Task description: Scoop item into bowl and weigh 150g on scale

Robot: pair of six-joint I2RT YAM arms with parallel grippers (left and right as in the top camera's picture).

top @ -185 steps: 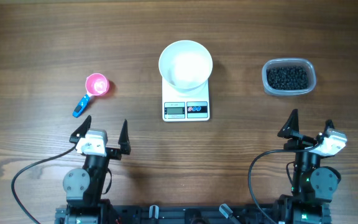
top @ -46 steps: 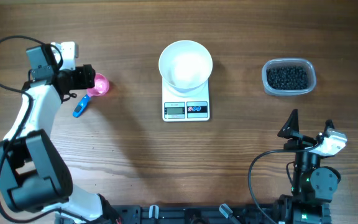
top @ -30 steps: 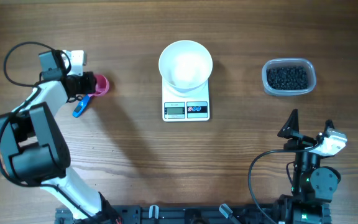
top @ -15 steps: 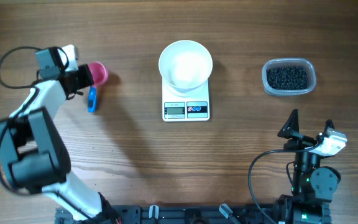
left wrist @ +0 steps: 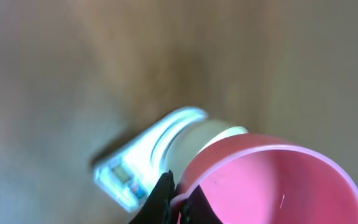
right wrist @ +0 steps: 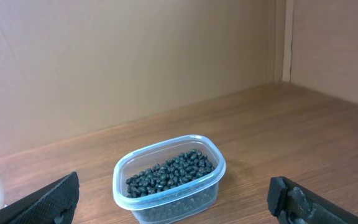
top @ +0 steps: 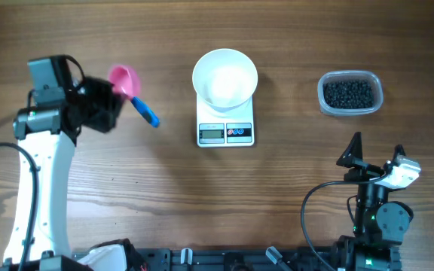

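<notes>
The left pincer [top: 114, 92] was closed tight on the rim of the small pink plastic scoop [top: 125, 79], whose blue handle [top: 146, 114] stuck out toward the middle of the wooden bench [top: 277, 196]. In the left wrist view one dark fingertip [left wrist: 165, 190] pressed against the outside of the pink wall, and the picture was blurred. The scoop looked empty. The tiny round black beads [top: 347, 93] all lay in the clear rounded plastic tub [top: 325, 81] at the far right, well apart from the scoop. The round white bowl [top: 225, 75] sat empty on the small white rectangular kitchen scale [top: 225, 134] between them. The right pincer [top: 376, 144] stood spread as wide as it goes, holding nothing, near the front edge and just short of the tub. The step in hand seemed to be carrying the scoop over to the beads. A grip on a thin rim probably lets the cup pivot, so the arm should travel smoothly and pass high over or behind the bowl rather than brush it and upset the scale. At the tub the mouth should tip forward and enter the heap at a shallow angle, then level out before rising, so beads would not spill onto the bench.
</notes>
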